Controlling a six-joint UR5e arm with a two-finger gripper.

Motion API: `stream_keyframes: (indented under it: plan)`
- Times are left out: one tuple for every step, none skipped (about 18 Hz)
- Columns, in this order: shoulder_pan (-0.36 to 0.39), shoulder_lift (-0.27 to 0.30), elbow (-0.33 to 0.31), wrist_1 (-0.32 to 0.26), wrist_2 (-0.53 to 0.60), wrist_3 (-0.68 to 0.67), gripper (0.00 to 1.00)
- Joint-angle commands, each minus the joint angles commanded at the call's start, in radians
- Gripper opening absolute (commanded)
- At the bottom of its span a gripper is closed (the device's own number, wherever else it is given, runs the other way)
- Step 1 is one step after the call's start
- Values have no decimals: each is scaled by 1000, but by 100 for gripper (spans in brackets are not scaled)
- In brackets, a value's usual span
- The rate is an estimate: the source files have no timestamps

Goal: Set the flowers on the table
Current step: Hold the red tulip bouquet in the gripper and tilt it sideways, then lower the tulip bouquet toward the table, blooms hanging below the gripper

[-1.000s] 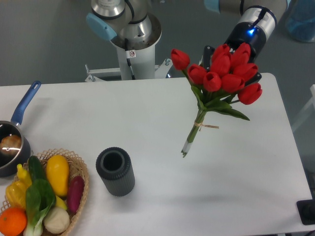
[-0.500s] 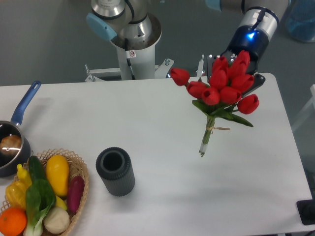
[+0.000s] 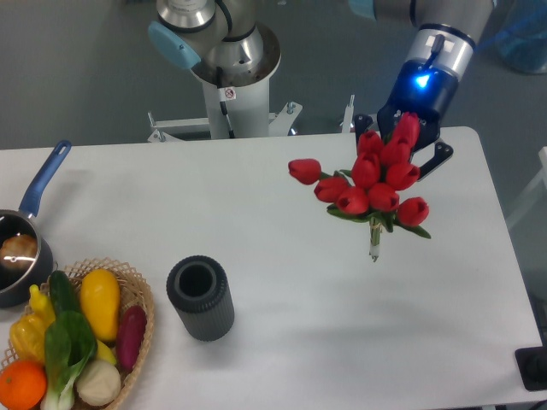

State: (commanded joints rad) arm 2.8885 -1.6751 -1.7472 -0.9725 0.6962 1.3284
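The flowers (image 3: 369, 181), a bunch of red tulips with green leaves, hang in the air over the right part of the white table (image 3: 273, 282), heads up and toward the camera, stems pointing down. My gripper (image 3: 408, 137) sits behind the blooms at the upper right, under the wrist with its blue light. Its fingers are mostly hidden by the tulip heads, and it holds the bunch. The stem ends (image 3: 373, 248) hang well above the tabletop.
A dark ribbed cylinder vase (image 3: 200, 298) stands upright left of centre near the front. A wicker basket (image 3: 137, 295) of produce sits at the front left. A blue-handled pot (image 3: 24, 243) is at the left edge. The arm's base (image 3: 229, 77) rises behind the table.
The bunch has moved lower and swung more upright, so the stems now point nearly straight down. The wrist has turned with it.
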Motion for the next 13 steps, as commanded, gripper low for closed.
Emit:
stream_keyframes:
  plan:
    - [0, 0, 0, -2, 17, 0, 33]
    - [-3, 0, 2, -2, 37, 2, 33]
    - [-21, -2, 3, -3, 67, 0, 33]
    - [-38, -6, 8, -3, 110, 3, 33]
    - [-47, -8, 11, -3, 152, 6, 33]
    - [-52, -8, 9, -5, 178, 11, 33]
    - [-54, -8, 3, -6, 186, 14, 33]
    - [-54, -8, 3, -8, 184, 14, 33]
    - [-54, -8, 2, -14, 186, 14, 33]
    - [-57, -6, 0, -26, 189, 14, 33]
    - [-61, -5, 0, -31, 209, 14, 33]
    - [-72, -6, 0, -32, 245, 15, 33]
    - [-89, -9, 0, -32, 284, 15, 33]
